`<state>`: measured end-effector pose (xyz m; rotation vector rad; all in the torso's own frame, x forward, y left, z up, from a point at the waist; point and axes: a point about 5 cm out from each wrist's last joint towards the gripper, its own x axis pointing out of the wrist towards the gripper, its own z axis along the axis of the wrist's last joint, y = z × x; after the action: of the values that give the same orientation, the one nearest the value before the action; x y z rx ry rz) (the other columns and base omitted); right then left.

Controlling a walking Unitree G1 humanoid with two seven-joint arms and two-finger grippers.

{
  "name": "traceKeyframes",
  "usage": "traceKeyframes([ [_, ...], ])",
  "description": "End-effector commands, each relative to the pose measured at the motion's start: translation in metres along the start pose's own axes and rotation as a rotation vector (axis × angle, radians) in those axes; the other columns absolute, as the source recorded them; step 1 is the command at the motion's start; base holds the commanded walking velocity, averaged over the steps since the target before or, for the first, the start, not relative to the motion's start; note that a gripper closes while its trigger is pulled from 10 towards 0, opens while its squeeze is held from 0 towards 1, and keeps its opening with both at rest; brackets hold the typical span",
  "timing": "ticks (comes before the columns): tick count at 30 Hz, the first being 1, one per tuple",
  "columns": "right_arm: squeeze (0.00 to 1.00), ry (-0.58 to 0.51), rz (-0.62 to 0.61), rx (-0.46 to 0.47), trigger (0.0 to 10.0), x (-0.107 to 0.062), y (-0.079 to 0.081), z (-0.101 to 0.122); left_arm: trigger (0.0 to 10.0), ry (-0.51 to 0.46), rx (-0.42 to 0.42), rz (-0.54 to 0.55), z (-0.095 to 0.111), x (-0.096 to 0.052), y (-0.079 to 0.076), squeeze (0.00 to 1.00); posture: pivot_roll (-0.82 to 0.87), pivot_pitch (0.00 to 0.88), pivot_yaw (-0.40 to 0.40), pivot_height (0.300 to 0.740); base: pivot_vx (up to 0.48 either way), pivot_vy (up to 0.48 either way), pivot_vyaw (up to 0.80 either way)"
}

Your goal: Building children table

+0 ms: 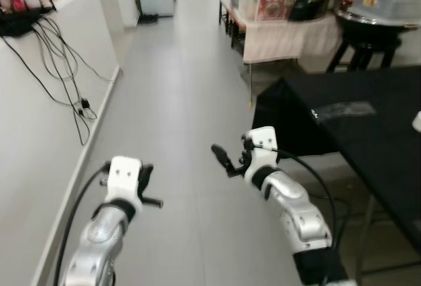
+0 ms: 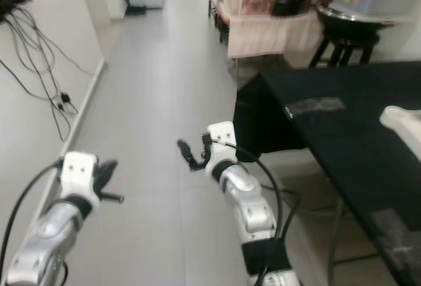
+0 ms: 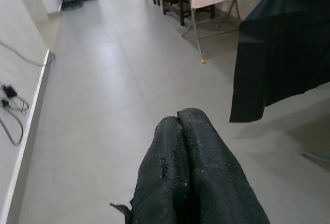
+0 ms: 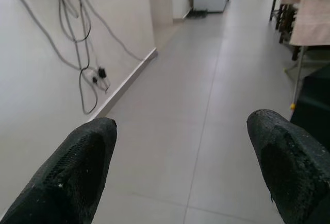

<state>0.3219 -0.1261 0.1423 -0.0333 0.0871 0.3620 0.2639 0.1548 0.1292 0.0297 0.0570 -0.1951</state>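
Left jaws (image 3: 193, 172) clenched empty; right jaws (image 4: 185, 172) spread wide; no legible writing.

Pale grey tiled floor (image 1: 177, 102) stretched down a corridor, a table draped in black cloth (image 1: 368, 128) stood on it at the right, a white object (image 2: 402, 123) laid on that cloth, blurred, grey tape-like patch (image 1: 342, 109) seen nearby.

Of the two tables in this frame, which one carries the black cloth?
The nearer table, beside the right gripper, is covered in black cloth. The farther table has a pale pink cloth and boxes stacked on it.
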Motion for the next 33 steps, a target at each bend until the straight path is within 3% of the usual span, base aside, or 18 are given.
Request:
traceKeyframes([
  [1, 0.0, 0.009, -0.007, 0.006, 10.0, -0.004, -0.002, -0.006, 10.0, 0.008, -0.027, -0.003, -0.004, -0.001, -0.001, 0.0, -0.09, 0.033, 0.047, 0.74, 0.349, 0.0, 0.0],
  [8, 0.0, 0.004, -0.024, 0.06, 10.0, -0.005, -0.005, -0.006, 10.0, 0.008, -0.027, -0.001, -0.003, 0.001, 0.003, 0.0, -0.08, 0.046, 0.042, 0.74, 0.352, 0.0, 0.0],
  [19, 0.0, 0.017, 0.022, -0.018, 10.0, 0.009, -0.001, -0.006, 10.0, -0.012, -0.001, 0.002, 0.0, 0.007, 0.005, 0.0, -0.06, 0.027, -0.001, 0.74, 0.342, 0.0, 0.0],
  [33, 0.0, 0.013, 0.026, 0.002, 10.0, 0.011, -0.001, -0.008, 10.0, -0.005, 0.0, -0.005, -0.002, 0.011, 0.007, 0.0, -0.06, 0.015, 0.002, 0.74, 0.333, 0.0, 0.0],
])
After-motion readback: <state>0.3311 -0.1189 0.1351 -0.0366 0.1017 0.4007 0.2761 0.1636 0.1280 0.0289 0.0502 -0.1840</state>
